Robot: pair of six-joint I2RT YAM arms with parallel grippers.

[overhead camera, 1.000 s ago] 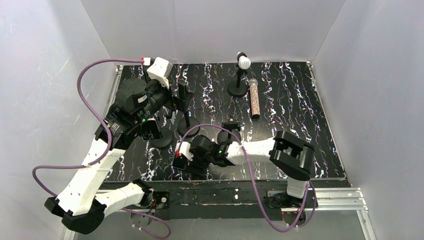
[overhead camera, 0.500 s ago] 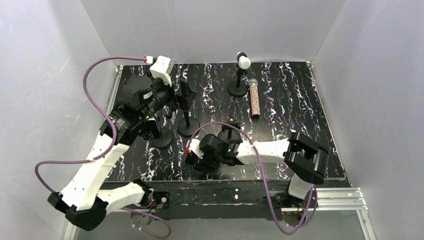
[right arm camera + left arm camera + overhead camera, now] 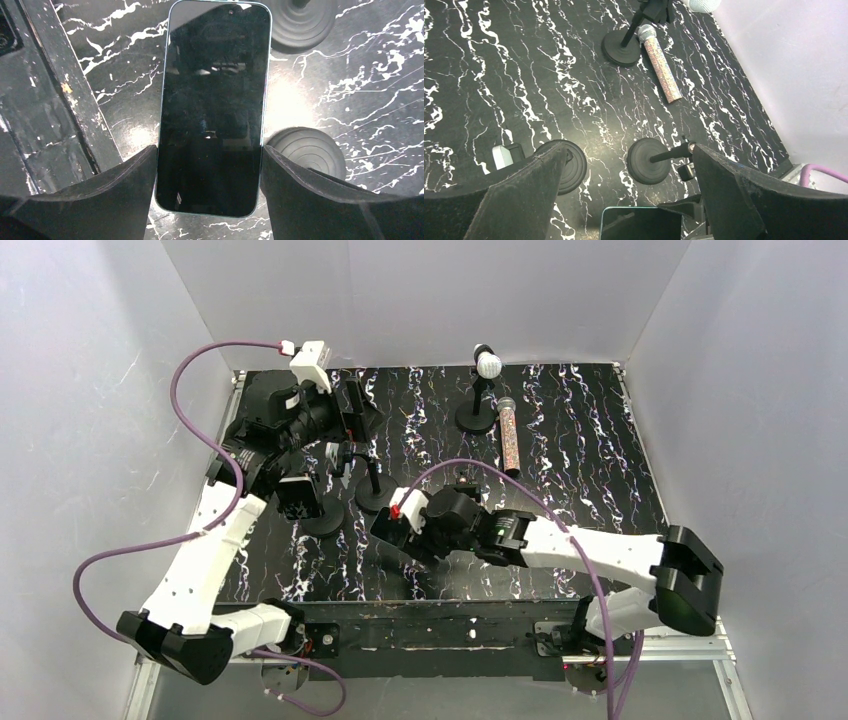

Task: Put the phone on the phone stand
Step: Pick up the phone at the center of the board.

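A dark-screened phone [image 3: 212, 110] with a thin teal rim hangs above the marbled table, and my right gripper [image 3: 210, 190] is shut on its long sides. In the top view that gripper [image 3: 393, 532] is just in front of two round black bases. The phone stand [image 3: 375, 495] has a thin pole rising from its base [image 3: 649, 160]. The pole's top ends right at one fingertip of my left gripper [image 3: 350, 435], whose jaws are open and empty, so the stand's head is hidden. The phone's top edge [image 3: 640, 223] shows at the bottom of the left wrist view.
A second round black base [image 3: 322, 520] sits left of the stand. At the back, a glitter microphone [image 3: 509, 435] lies beside a mic stand [image 3: 477, 415] topped by a white ball. The table's black front rail [image 3: 65, 90] is near the phone's left.
My right arm has stretched out and carried the phone up and right, towards the two bases. My left gripper has come down a little over the stand.
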